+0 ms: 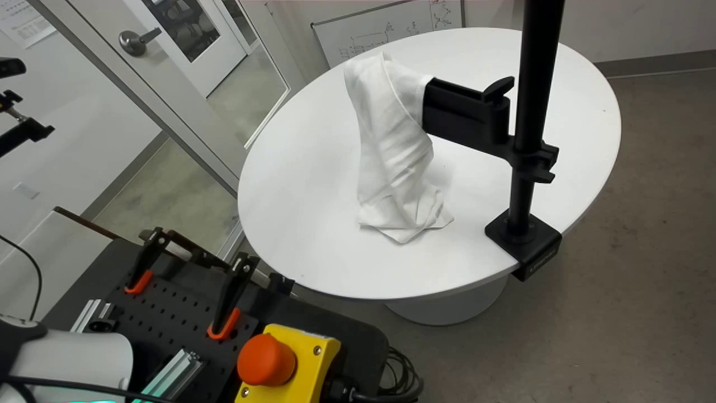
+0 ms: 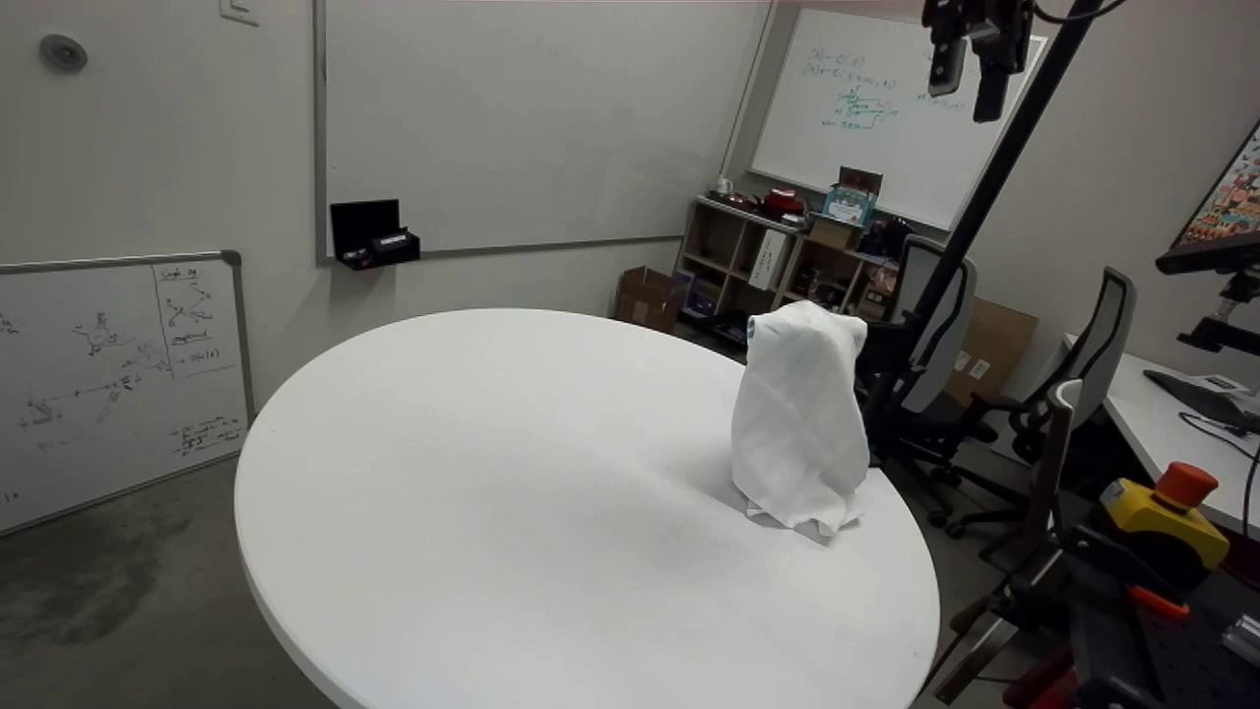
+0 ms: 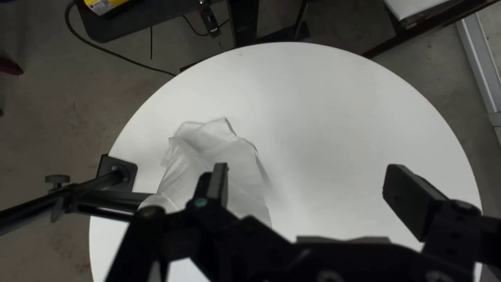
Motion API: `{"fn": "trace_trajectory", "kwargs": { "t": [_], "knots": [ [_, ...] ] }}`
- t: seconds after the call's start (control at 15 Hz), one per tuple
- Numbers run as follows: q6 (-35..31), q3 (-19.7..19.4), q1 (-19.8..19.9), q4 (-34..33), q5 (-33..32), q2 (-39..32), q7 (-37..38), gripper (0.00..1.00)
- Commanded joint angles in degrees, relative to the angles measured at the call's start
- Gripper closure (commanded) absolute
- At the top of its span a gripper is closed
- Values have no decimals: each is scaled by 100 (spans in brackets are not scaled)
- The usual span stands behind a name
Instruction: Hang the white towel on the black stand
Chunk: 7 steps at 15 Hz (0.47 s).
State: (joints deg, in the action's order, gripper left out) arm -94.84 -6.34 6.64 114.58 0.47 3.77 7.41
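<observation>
The white towel (image 1: 391, 145) hangs draped over the short side arm of the black stand (image 1: 467, 112). It also shows draped in an exterior view (image 2: 802, 414) and in the wrist view (image 3: 211, 156). Its lower edge reaches down to the table top or just above it; I cannot tell which. The stand's pole is clamped at the table edge, and its arm end is covered by the towel. My gripper (image 3: 308, 176) is open and empty, its fingers wide apart. It is high above the table, apart from the towel, and also shows in an exterior view (image 2: 969, 84).
The round white table (image 1: 302, 184) carries the stand. The tall black pole (image 1: 538, 73) rises beside the towel. A black cart with a yellow emergency-stop box (image 1: 291, 364) and orange-tipped clamps stands near the table. Chairs (image 2: 935, 325) and shelves (image 2: 748, 246) are behind.
</observation>
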Motion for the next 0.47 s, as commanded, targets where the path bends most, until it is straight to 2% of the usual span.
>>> {"fn": "trace_trajectory", "kwargs": {
  "t": [0.0,0.13,0.2,0.4],
  "knots": [
    [-66,66,-63,762,10,406,-55,0],
    [-39,83,-70,963,4,463,-76,0],
    [9,67,-45,654,0,224,-3,0],
    [8,78,-48,833,0,284,-4,0]
  ]
}}
